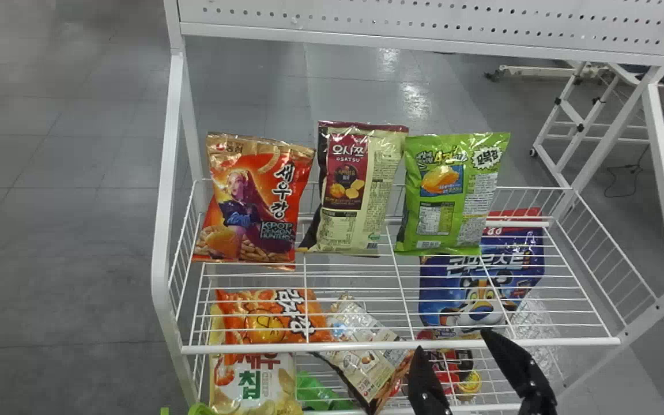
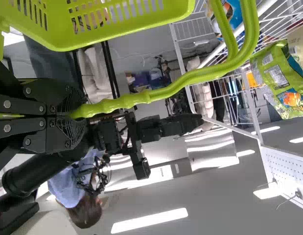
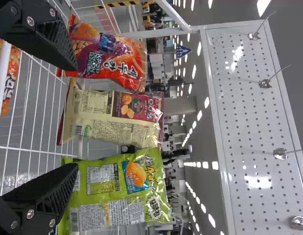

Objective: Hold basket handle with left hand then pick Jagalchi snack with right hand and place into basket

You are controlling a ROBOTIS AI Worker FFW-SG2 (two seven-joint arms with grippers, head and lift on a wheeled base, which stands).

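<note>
The left gripper (image 2: 79, 110) is clenched on the green handle (image 2: 141, 97) of the basket (image 2: 107, 30), its fingers closed round the bar. The right gripper (image 1: 456, 343) holds nothing; its fingers are spread well apart, in front of the upper shelf (image 1: 366, 346), toward that shelf's right side. In the right wrist view, the cream pack lies in line with the gap between them, beyond the tips and not touched. On the upper shelf three packs stand in a row: the red pack (image 1: 254, 202) on the left, the cream pack (image 1: 340, 216) in the middle and the green pack (image 1: 453, 193) on the right, close beside the cream one. On the lower shelf (image 1: 470, 407), seen partly through the wires, are the orange pack (image 1: 266, 323), the white pack (image 1: 254, 386) just in front of it, the brown pack (image 1: 369, 351) lying aslant, and the blue pack (image 1: 485, 288) toward the right. Which of the packs is the Jagalchi snack I cannot tell. The white perforated board (image 1: 424, 20) spans the rack above the upper shelf.
</note>
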